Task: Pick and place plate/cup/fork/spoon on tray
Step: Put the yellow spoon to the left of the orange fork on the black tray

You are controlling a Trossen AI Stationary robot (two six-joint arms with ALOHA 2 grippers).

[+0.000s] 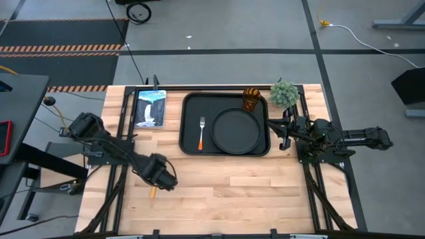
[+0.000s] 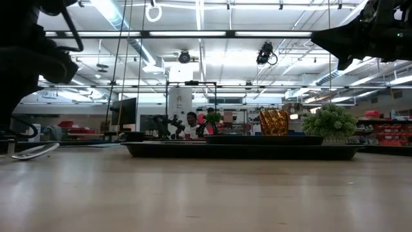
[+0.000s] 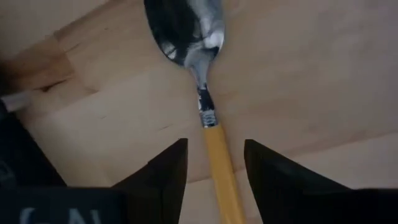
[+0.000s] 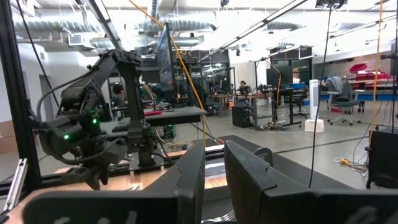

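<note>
Straddling spoon [image 3: 214, 134] handle: left fingers [image 3: 165, 171], wrist-view only.

I am noting the wooden table [image 1: 252, 186] carrying tray [image 1: 189, 126] at centre, picture card [image 1: 150, 108] at 10 o'clock, plant [image 1: 284, 93] at 2, spoon [image 1: 153, 192] at 8.

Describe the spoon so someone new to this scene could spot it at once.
Start at the black tray on the wooden table, then look to the bare wood on the left arm's side. The spoon lies there between the left gripper's open fingers. Unlike the tined fork on the tray, it has an oval bowl.
</note>
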